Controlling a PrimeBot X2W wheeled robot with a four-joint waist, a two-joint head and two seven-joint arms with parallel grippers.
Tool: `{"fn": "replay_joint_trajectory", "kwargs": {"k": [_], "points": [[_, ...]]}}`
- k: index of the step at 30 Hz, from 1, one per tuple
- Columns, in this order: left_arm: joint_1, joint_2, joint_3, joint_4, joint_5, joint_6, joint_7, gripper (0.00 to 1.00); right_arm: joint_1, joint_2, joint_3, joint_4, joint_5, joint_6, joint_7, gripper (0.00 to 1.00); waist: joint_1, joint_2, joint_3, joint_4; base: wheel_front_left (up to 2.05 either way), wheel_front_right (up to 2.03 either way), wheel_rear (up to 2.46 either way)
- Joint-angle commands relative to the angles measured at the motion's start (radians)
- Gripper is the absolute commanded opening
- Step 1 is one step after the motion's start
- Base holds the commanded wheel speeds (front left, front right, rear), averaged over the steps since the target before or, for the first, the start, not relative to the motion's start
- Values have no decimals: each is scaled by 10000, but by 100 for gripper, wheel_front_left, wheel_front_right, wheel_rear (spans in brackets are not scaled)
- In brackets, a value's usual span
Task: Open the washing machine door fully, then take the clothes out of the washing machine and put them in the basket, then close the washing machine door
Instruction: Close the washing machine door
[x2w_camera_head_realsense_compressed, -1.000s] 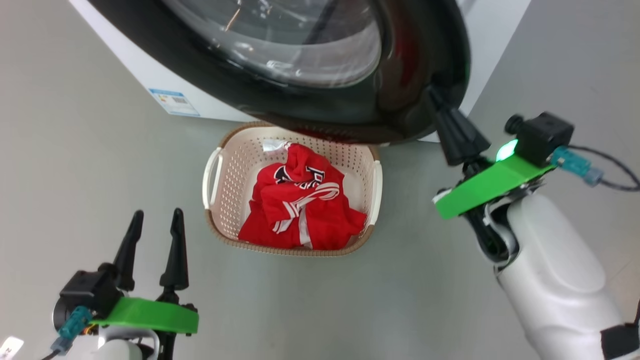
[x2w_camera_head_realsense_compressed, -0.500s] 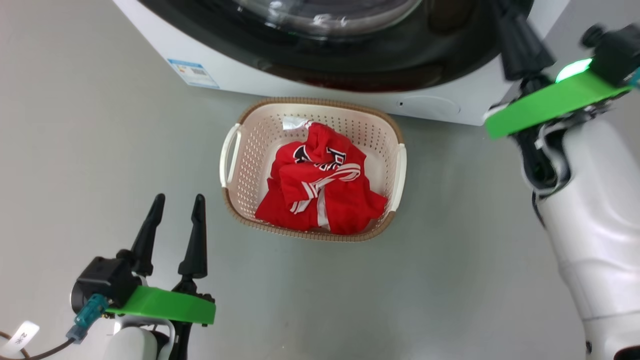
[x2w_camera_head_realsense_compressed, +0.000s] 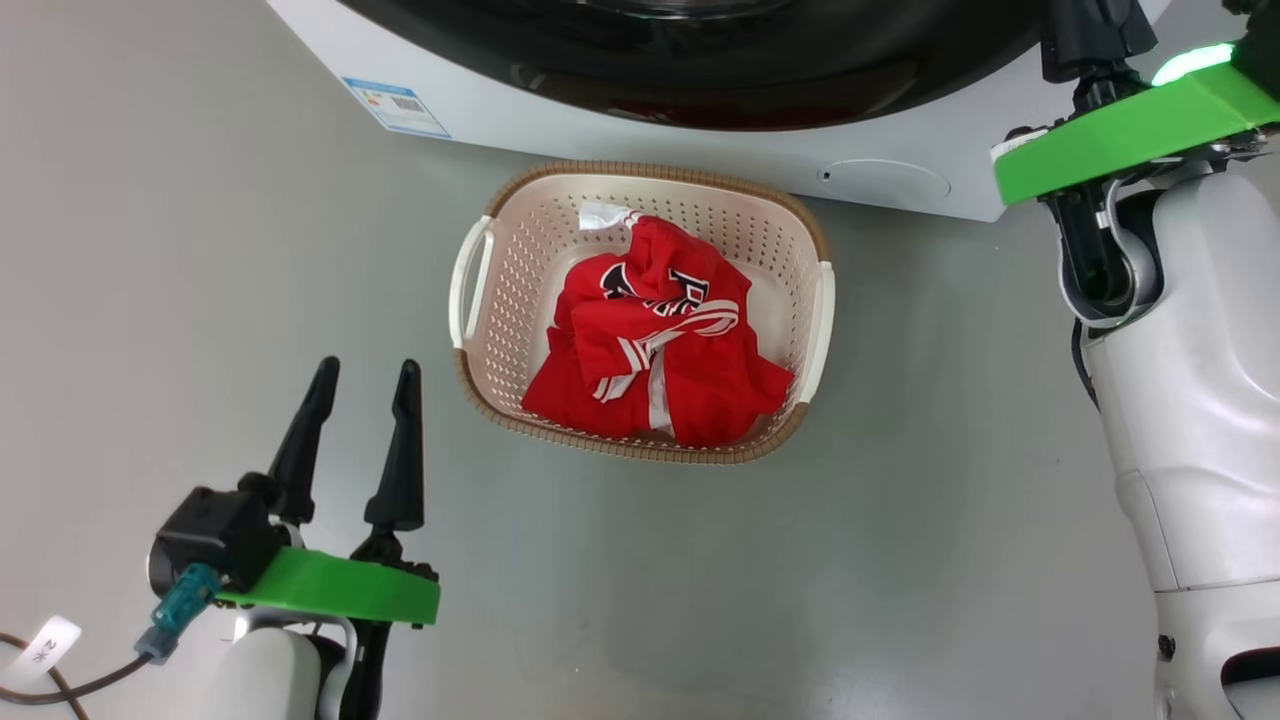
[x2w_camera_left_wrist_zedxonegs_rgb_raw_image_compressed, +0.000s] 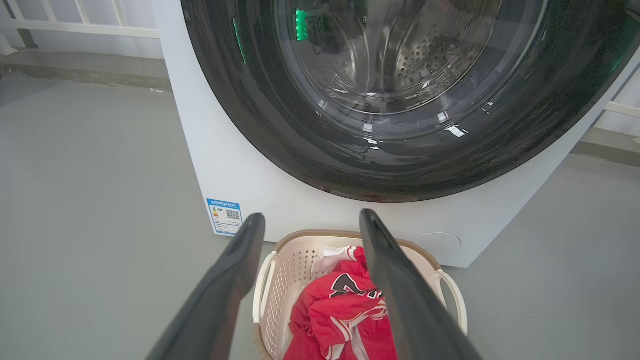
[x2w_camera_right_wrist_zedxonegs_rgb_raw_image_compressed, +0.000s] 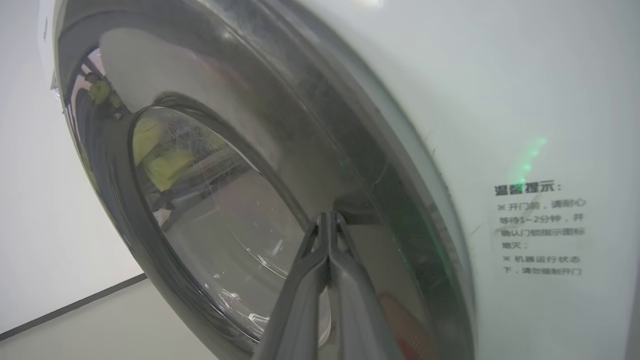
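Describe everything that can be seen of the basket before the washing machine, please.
The basket is a small, rounded rectangle of cream plastic, as it looks, with perforated walls, a brown woven-look rim and a white handle on each short side. It stands upright on the grey floor, close before the washing machine. The crumpled red clothes lie inside it.

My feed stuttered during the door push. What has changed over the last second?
The door has swung from over the basket back against the washing machine, with the shut right gripper following at its rim. I cannot tell whether it has latched. The head view also shifted. Unchanged: the jersey lies in the basket, and the left gripper hangs open, holding nothing.
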Motion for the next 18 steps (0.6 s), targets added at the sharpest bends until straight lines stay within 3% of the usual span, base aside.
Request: {"fn": "replay_joint_trajectory", "kwargs": {"k": [1, 3, 4, 5, 6, 7, 8, 18], "points": [[-186, 199, 331, -192, -63, -29, -82, 100, -173, 155, 258, -270, -111, -59, -46, 0, -1, 0, -59, -26, 0, 0, 0], [-166, 199, 344, -134, -46, -29, -82, 100, 61, 153, 526, -273, -127, -59, -46, 0, -1, 0, -169, -62, 0, 0, 0], [-146, 199, 348, -95, -31, -29, -82, 100, 206, 142, 648, -275, -126, -59, -46, 11, -1, 0, -233, -84, 0, 0, 0], [-124, 199, 363, -52, -16, -29, -82, 100, 364, 136, 749, -276, -118, -59, -46, 26, -1, 0, -302, -113, 0, 0, 0], [-102, 199, 387, -5, -7, -29, -82, 100, 526, 125, 823, -283, -114, -59, -46, 48, -1, 0, -373, -144, 0, 0, 0], [-79, 199, 419, 42, 5, -29, -82, 100, 702, 130, 896, -282, -101, -59, -46, 91, -1, 0, -447, -184, 0, 0, 0], [-58, 199, 453, 85, 22, -29, -82, 100, 881, 132, 982, -265, -91, -59, -46, 100, -1, 0, -523, -230, 0, 0, 0], [244, 199, 708, 596, 264, -29, -82, 100, 2975, 103, 1338, -310, -50, -59, -46, 100, -1, 0, -1403, -746, 0, 0, 0]]}}
